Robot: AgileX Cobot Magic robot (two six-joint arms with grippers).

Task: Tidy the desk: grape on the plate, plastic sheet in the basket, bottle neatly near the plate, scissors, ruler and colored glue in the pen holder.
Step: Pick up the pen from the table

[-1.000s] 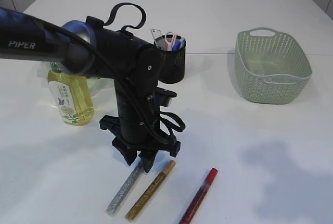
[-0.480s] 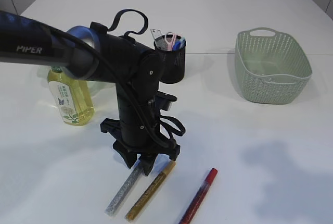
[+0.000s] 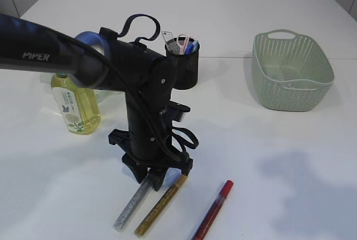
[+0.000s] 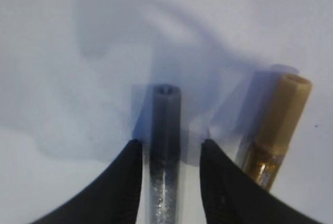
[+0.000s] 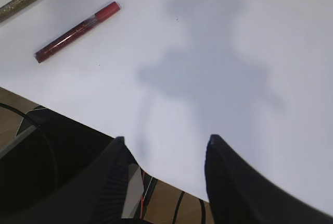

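Between the left gripper's [image 4: 169, 182] parted fingers [image 4: 120, 187], the silver glitter glue pen [image 4: 165, 146] is lying ungrasped; just outside, the gold pen [image 4: 276, 125] is risking a knock. Right gripper [image 5: 164, 182] is hanging open, empty.

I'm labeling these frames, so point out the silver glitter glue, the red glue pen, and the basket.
silver glitter glue [image 3: 133, 205], exterior view, middle of tube.
red glue pen [image 3: 213, 210], exterior view, mid-barrel.
basket [image 3: 291, 92], exterior view, front wall.
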